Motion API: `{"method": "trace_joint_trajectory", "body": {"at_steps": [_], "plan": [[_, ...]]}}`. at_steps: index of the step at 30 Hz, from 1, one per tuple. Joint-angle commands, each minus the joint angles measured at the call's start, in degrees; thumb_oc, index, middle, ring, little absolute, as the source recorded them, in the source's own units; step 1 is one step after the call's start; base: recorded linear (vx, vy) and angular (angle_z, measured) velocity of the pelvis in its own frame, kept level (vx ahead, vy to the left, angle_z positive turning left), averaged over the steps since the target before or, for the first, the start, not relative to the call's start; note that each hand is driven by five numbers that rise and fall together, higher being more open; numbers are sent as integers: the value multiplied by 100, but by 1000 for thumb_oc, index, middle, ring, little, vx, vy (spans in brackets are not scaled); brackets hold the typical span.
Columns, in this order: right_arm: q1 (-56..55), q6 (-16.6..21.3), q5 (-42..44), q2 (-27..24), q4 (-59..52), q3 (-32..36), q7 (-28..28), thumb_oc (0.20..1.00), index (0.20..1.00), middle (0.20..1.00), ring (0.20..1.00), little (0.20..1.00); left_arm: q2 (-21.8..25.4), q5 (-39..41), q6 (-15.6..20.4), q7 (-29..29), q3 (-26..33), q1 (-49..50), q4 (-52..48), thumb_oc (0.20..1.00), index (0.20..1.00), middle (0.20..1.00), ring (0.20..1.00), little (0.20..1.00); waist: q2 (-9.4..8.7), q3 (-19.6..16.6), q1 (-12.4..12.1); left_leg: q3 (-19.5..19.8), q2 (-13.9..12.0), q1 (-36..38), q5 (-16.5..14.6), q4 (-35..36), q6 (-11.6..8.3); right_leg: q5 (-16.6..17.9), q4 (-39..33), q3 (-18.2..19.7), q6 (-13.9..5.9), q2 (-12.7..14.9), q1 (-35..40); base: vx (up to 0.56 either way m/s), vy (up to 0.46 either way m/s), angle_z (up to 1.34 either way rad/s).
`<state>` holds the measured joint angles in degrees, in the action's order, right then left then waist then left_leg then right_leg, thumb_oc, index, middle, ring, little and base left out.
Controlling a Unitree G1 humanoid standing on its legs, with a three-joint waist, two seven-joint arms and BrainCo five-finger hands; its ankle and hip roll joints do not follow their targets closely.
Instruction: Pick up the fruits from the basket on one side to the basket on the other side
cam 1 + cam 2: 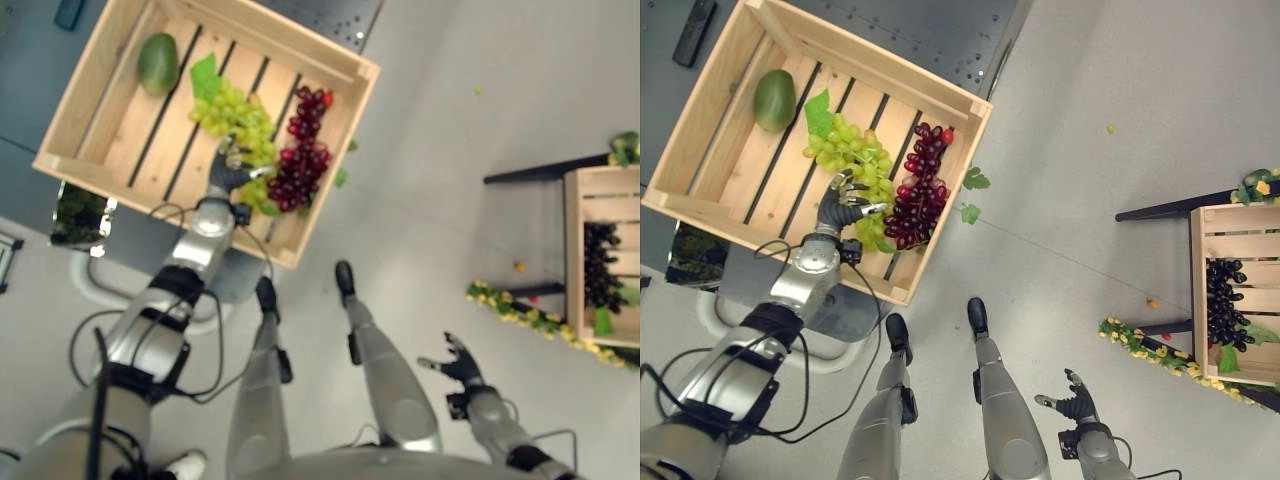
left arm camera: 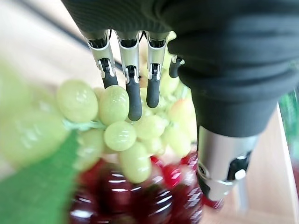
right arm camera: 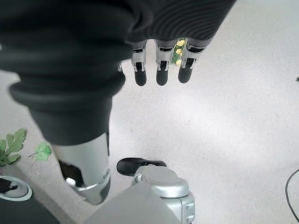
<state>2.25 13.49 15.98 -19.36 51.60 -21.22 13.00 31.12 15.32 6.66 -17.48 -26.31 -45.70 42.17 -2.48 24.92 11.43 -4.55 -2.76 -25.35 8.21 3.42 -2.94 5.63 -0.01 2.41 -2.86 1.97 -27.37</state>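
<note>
Two grape bunches are crowding the left hand point(image 1: 232, 172) as its loosely extended fingers are settling on the green grapes point(image 2: 121, 126), risking snagging the red grapes point(image 1: 300, 152).

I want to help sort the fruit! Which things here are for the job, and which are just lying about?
For the job:
left crate
green grapes
red grapes
mango
right crate
dark grapes
left hand

Lying about:
loose leaves
flower garland
remote
</note>
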Motion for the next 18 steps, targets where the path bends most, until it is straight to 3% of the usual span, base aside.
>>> {"method": "trace_joint_trajectory", "body": {"at_steps": [1, 8, 18], "plan": [[-370, 213, -87, -286, -378, 65, 3, 1000, 1000, 1000, 1000, 1000, 300, -1187, 114, -203, -19, 43, -732, 1000, 1000, 1000, 1000, 1000, -151, 156, -153, 320, 148, -323, -120, -160, -64, 383, -340, 97, -373, -89, -289, 0, 0, 0], [-476, 294, -135, -383, -425, 173, -87, 1000, 1000, 1000, 1000, 1000, 1400, -2118, 204, -276, 55, 289, -1722, 1000, 1000, 1000, 1000, 1000, -64, 139, -220, 347, 159, -376, -133, -195, -63, 390, -347, 74, -367, -72, -306, 0, 0, 0], [-606, 366, -212, -484, -482, 309, -189, 1000, 1000, 1000, 1000, 1000, 2291, -2769, 302, -376, 521, 607, -2536, 1000, 1000, 1000, 1000, 1000, 18, 117, -277, 357, 177, -419, -123, -184, -62, 412, -373, 91, -360, -85, -341, 0, 0, 1]]}}
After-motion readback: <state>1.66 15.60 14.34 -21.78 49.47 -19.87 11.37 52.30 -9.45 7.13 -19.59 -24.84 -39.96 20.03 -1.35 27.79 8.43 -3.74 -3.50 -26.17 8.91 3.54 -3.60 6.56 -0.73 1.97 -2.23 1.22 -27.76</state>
